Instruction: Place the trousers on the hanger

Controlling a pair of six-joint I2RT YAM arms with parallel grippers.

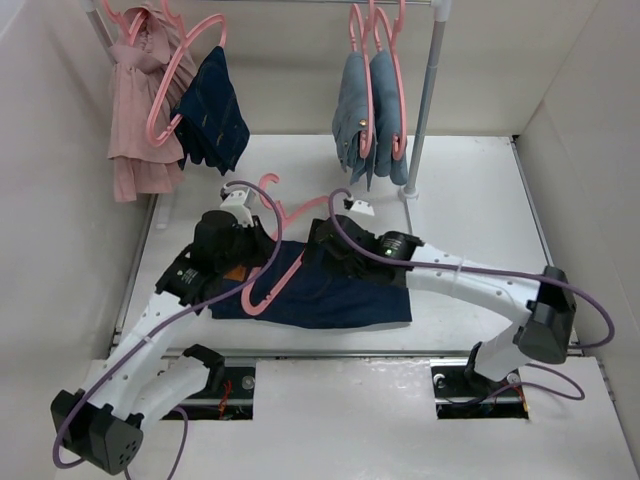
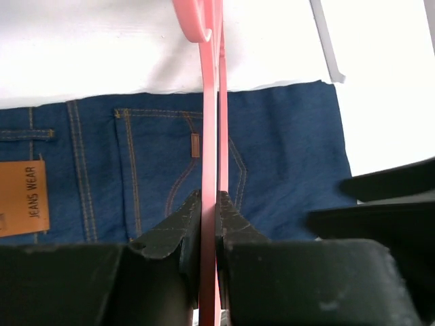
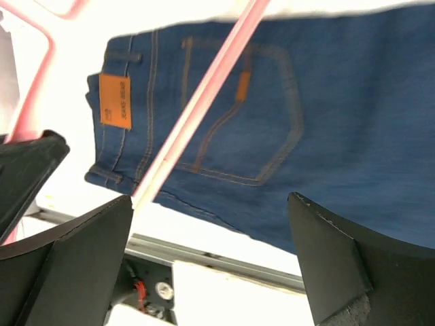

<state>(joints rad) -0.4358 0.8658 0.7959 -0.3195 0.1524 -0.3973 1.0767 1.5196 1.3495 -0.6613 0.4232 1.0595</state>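
My left gripper (image 2: 217, 198) is pinched narrow on a sloping shoulder arm of the thin pink plastic hanger (image 1: 272, 283). It holds the hanger edge-on over the dark navy-blue denim trousers (image 1: 340, 295). The trousers lie flat close to the near edge of the tabletop, about mid-width. Their waistband and tan leather patch (image 2: 24, 197) are toward the left edge, and the legs run toward the right.

My right gripper (image 3: 211, 204) hangs above the trousers with its fingers spread wide, holding nothing.

I judge the denim soft and limp but weighty for cloth, so it will sag wherever I do not support it. Its weave should not slip from my pads. The leg end toward the right edge looks like the best place to pinch, for feeding it through the loop. The hanger is light, smooth and probably springy, so it may twist in my grip.

I see no containers. The metal clothes rail (image 1: 425, 100) along the far edge carries a pink garment (image 1: 135, 110), a smaller dark navy garment (image 1: 215, 115) and light-blue jeans (image 1: 355, 120) on similar hangers.
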